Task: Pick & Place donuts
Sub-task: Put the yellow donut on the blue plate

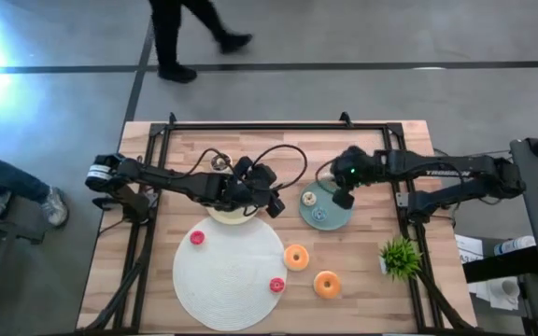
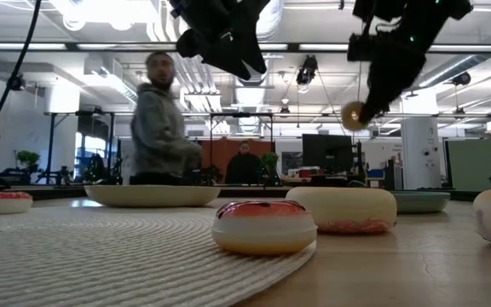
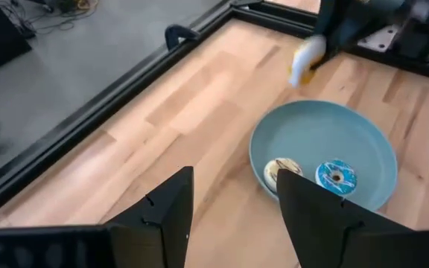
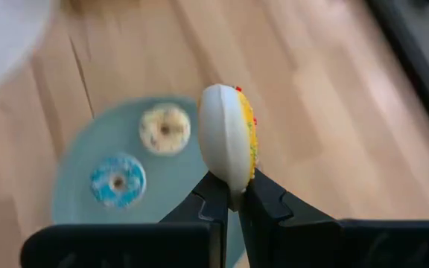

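The red-iced donut [image 2: 263, 225], nearest the low camera, rests at the edge of the white mat [image 1: 229, 273]. The right gripper [image 4: 232, 195] is clamped on the rim of a yellow-iced donut [image 4: 229, 136], holding it on edge in the air above the teal plate [image 1: 325, 207]. The left gripper [image 3: 233, 195] hovers over bare table between the beige and teal plates with its fingers apart and nothing between them. The teal plate already contains two donuts, one cream [image 4: 164, 128] and one blue [image 4: 118, 180]; whether the beige plate holds anything cannot be told. Remaining work, as judged from the layout: a second red donut [image 1: 198, 238] lies on the mat, and two orange donuts [image 1: 296, 258] lie on the bare table [image 1: 372, 299] beside a small potted plant [image 1: 400, 254]. The task appears roughly one-third complete.
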{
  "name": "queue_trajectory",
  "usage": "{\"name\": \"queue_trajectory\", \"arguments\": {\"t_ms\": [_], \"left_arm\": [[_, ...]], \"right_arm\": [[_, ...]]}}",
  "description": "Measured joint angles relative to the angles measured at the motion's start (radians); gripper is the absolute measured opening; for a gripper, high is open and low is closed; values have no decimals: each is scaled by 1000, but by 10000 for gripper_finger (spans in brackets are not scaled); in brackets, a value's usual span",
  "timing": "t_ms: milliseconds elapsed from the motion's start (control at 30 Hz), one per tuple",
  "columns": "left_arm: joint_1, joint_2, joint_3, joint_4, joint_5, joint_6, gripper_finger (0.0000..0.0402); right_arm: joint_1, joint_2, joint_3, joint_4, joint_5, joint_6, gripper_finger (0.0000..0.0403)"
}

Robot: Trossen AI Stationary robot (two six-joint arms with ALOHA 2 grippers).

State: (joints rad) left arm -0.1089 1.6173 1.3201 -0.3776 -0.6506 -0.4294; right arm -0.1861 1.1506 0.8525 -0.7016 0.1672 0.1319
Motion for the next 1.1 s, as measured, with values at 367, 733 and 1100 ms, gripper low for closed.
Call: {"name": "queue_trajectory", "arguments": {"t_ms": [367,733,1100], "left_arm": [[-9,-1,0,-8,0,-15,168],[-33,-2,0,-50,-8,-20,168],[-33,-2,0,-76,-24,-13,168]], "right_arm": [[5,281,-30,35,72,-24,13],[5,432,-10,65,164,-35,13],[19,440,27,60,88,-54,132]]}}
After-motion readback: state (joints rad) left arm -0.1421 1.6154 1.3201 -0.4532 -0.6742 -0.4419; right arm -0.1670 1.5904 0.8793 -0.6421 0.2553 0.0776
